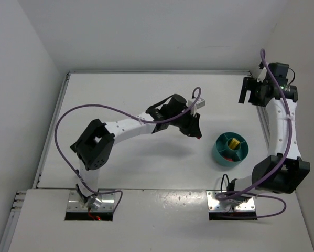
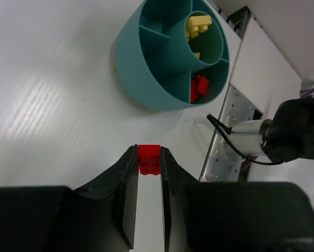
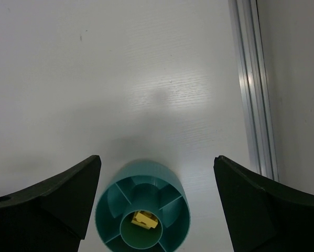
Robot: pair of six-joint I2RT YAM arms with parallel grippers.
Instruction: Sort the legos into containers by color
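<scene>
- A white bench [image 1: 120, 94] seen from above, with two robot arms fixed at its near edge.
- The round teal bowl [image 1: 218, 152] stands on the right half of the bench, closer to the near edge than the far one and a short way in from the right edge. Its dividers fan out from a central round cup.
- Yellow legos [image 2: 197, 26] lie in the central cup. Red legos [image 2: 198, 86] lie in one outer compartment, on the side of the bowl toward the near edge.
- The left gripper [image 2: 149, 157] is near the middle of the bench, just left of the bowl and apart from it. Its two fingers are drawn close together and pinch a single red lego [image 2: 149, 159] at their tips. The left wrist view shows the brick squeezed on both sides, above the bare bench surface.
- The right gripper [image 3: 157, 157] is raised near the far right corner, by a metal rail [image 3: 253, 79] that runs along the right edge. Its fingers are spread wide and grip nothing. Its wrist view looks down on the bowl [image 3: 172, 181] from above, with a yellow lego [image 3: 144, 219] visible in the cup.
</scene>
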